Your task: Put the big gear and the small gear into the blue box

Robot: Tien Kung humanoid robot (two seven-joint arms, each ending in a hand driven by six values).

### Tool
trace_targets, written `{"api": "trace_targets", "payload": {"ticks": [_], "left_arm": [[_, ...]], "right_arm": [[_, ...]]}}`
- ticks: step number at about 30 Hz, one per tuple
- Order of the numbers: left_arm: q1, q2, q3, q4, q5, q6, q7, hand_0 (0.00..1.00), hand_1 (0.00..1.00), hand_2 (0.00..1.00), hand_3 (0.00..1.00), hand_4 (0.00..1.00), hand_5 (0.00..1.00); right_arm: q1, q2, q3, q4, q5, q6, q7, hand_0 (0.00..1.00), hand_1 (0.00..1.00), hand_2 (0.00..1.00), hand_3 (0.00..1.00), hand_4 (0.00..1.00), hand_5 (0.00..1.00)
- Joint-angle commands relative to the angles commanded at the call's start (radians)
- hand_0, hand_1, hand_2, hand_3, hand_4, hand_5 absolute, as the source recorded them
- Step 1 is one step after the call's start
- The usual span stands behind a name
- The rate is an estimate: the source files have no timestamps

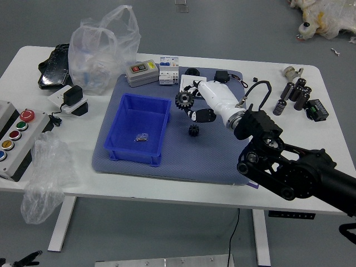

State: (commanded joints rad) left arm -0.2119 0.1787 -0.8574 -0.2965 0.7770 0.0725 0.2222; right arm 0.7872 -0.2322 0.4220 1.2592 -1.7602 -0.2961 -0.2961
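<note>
Big gear (184,100) is sitting in the grasp of our right hand (214,99), just beside the far right corner of the blue box (133,156). We are working on the first placement, by our judgement; the next move is calling for carrying it left over the raised wall, then releasing. Small gear (193,130) is waiting on the mat (211,167), close to that hand. A shiny scrap (142,137) is lying inside the box. Our left hand (25,261) is resting at the lower left corner, its state unclear to us.
</note>
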Motion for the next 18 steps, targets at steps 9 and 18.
{"api": "trace_targets", "payload": {"ticks": [9,18], "left_arm": [[-0.001,0.001,-0.005,-0.001,0.007,0.0,0.004,0.647,0.479,0.521,0.709,0.728,0.63],[-0.002,-0.001,-0.005,-0.001,0.006,0.0,0.004,0.647,0.479,0.521,0.709,0.729,0.632]], "right_arm": [[0.027,0.024,-0.105,0.019,0.037,0.056,-0.028,0.882,0.678,0.512,0.544,0.584,0.002],[0.027,0.028,-0.124,-0.006,0.066,0.122,-0.081,0.943,0.771,0.75,0.708,0.397,0.151]]}}
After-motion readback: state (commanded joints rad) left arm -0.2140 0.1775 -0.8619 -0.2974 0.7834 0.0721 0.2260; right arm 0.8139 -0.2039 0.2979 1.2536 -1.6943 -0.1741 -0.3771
